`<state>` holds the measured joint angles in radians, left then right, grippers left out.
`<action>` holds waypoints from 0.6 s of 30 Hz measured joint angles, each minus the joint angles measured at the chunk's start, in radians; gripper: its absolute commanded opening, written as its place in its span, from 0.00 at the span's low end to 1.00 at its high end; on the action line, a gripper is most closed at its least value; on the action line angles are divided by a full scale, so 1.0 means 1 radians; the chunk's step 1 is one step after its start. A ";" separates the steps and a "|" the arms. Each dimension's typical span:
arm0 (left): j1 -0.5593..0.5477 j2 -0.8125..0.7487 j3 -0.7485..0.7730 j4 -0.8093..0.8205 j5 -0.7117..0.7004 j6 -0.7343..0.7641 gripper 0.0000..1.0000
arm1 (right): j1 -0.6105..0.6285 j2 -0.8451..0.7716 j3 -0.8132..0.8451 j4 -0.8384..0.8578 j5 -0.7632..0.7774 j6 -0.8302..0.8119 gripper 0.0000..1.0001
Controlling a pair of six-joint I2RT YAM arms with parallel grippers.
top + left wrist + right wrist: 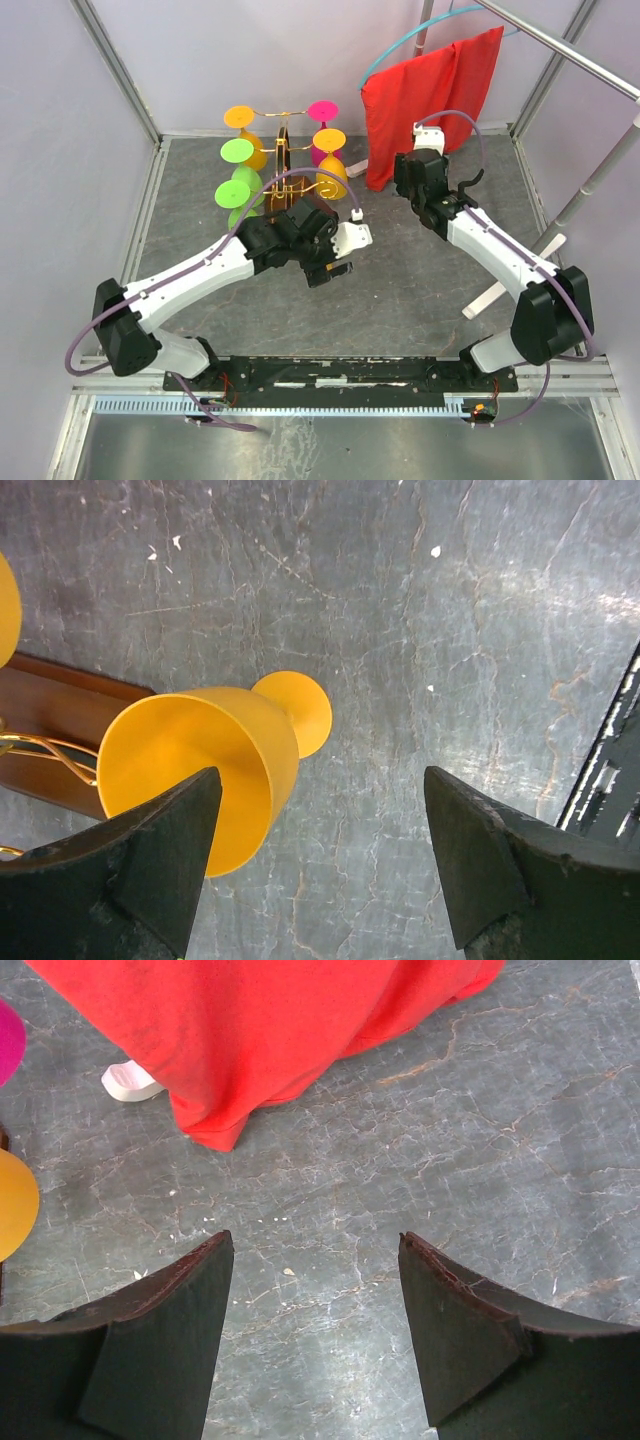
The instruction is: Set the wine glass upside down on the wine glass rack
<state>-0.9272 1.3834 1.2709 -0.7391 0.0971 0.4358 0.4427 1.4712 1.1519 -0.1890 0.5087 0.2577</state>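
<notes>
No legible writing. Orange plastic wine glass, one: mouth towards the camera, just beside left claw's left finger; claw spread wide, gripping nothing. Gold wire wine glass rack, one, left of that claw; hung glasses, five: two orange, two green, one pink. Right claw spread; red cloth, one, ahead of it

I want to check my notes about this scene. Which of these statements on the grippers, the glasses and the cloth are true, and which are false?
1. The left gripper is open. True.
2. The right gripper grips the red cloth. False: it is open and empty, and the cloth is ahead of it.
3. Green glasses hang on the left side of the rack. True.
4. The orange glass is clamped between the left gripper's two fingers. False: it is beside one finger only, and the other is well apart from it.
</notes>
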 measured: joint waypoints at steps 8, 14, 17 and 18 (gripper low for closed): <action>0.000 0.084 -0.003 -0.008 -0.067 0.040 0.77 | -0.005 -0.026 -0.003 -0.007 0.000 0.000 0.74; 0.000 0.113 -0.008 -0.006 -0.089 0.064 0.52 | -0.010 -0.032 -0.006 -0.008 0.001 0.000 0.74; 0.000 0.127 -0.008 -0.005 -0.093 0.075 0.35 | -0.012 -0.032 -0.006 -0.008 0.002 0.000 0.74; 0.000 0.132 -0.008 -0.005 -0.093 0.079 0.29 | -0.013 -0.032 -0.006 -0.008 0.001 0.000 0.74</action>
<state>-0.9272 1.5154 1.2629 -0.7437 0.0044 0.5144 0.4297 1.4391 1.1454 -0.1967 0.5098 0.2573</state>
